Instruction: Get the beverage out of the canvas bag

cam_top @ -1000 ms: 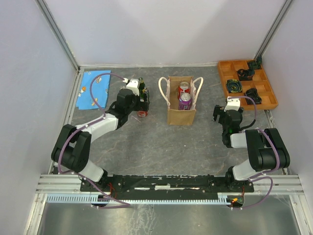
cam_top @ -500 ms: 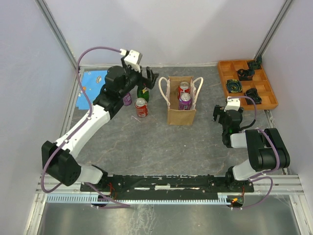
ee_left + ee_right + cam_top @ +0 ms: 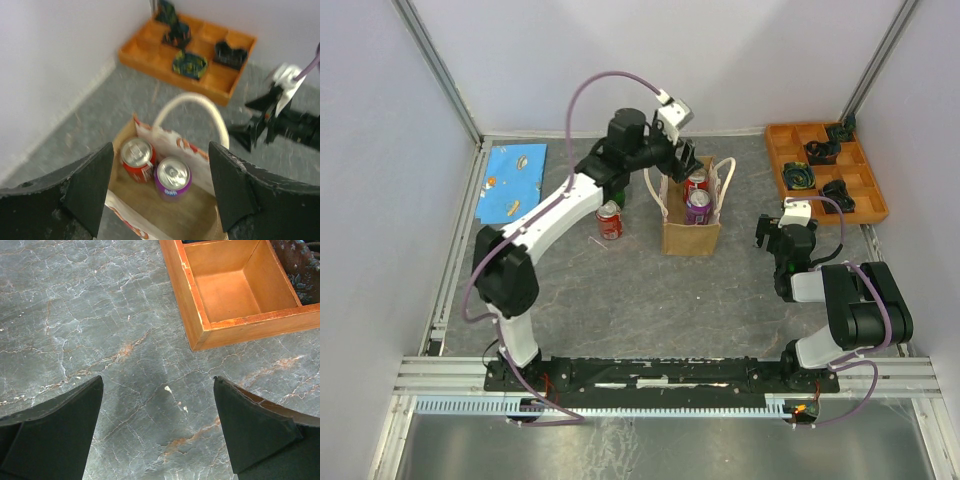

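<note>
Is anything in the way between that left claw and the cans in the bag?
Nothing visible. The open left gripper hangs over the bag's open top. The red can and purple can stand uncovered, and the rope handle arches to one side of them.

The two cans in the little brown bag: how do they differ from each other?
The red can has a red body, while the purple can has a purple one. In the overhead view, the red can sits farther back in the canvas bag and the purple can sits nearer the front. Both stand upright, side by side, with silver tops, and they look alike in size.
</note>
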Controlling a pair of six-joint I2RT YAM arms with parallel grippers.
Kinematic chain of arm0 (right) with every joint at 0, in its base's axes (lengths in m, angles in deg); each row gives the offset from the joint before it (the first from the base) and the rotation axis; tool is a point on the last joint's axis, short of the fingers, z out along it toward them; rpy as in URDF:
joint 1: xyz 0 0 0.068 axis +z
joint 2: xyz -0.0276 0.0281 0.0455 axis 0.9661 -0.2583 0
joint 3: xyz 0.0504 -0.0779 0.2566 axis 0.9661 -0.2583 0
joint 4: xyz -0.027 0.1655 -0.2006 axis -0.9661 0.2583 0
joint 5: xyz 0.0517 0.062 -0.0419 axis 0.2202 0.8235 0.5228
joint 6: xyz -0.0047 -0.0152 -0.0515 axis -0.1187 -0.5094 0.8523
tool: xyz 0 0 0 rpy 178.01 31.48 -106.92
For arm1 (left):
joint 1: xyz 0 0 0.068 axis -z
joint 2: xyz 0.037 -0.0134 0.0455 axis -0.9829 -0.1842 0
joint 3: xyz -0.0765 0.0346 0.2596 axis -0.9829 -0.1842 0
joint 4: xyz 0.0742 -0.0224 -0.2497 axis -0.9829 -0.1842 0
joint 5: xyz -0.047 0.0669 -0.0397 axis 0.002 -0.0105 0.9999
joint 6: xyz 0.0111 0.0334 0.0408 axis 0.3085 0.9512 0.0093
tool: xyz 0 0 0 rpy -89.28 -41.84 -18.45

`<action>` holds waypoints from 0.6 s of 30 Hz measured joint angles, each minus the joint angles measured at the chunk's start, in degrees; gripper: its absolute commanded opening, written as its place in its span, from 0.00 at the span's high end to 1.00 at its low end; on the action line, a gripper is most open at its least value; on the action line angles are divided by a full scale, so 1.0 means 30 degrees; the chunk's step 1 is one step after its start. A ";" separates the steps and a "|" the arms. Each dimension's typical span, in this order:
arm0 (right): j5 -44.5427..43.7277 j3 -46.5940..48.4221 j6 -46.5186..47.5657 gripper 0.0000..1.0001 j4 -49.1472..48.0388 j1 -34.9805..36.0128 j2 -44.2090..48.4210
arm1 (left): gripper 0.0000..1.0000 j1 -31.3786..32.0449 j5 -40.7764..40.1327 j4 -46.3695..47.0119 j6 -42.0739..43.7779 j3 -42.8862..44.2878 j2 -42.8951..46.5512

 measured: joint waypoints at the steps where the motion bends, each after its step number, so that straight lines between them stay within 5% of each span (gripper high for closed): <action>1: 0.0000 0.0000 0.0000 0.01 0.0007 0.0000 0.0000 | 0.20 0.0051 0.0007 -0.0357 -0.0029 0.0000 -0.0597; 9: 0.0000 0.0000 0.0000 0.01 0.0000 0.0000 0.0000 | 0.22 0.0168 -0.0262 -0.2193 -0.0066 0.0408 -0.3155; 10: 0.0000 0.0000 0.0000 0.01 0.0007 0.0000 0.0000 | 0.20 0.0168 -0.0277 -0.2273 -0.0073 0.0503 -0.3293; 12: 0.0000 0.0000 0.0000 0.01 0.0007 0.0000 0.0000 | 0.01 0.0168 -0.0401 -0.2310 -0.0073 0.0605 -0.3570; 18: 0.0000 0.0000 0.0000 0.01 0.0000 0.0000 0.0000 | 0.01 0.0197 -0.0954 -0.2419 -0.0670 0.1122 -0.4561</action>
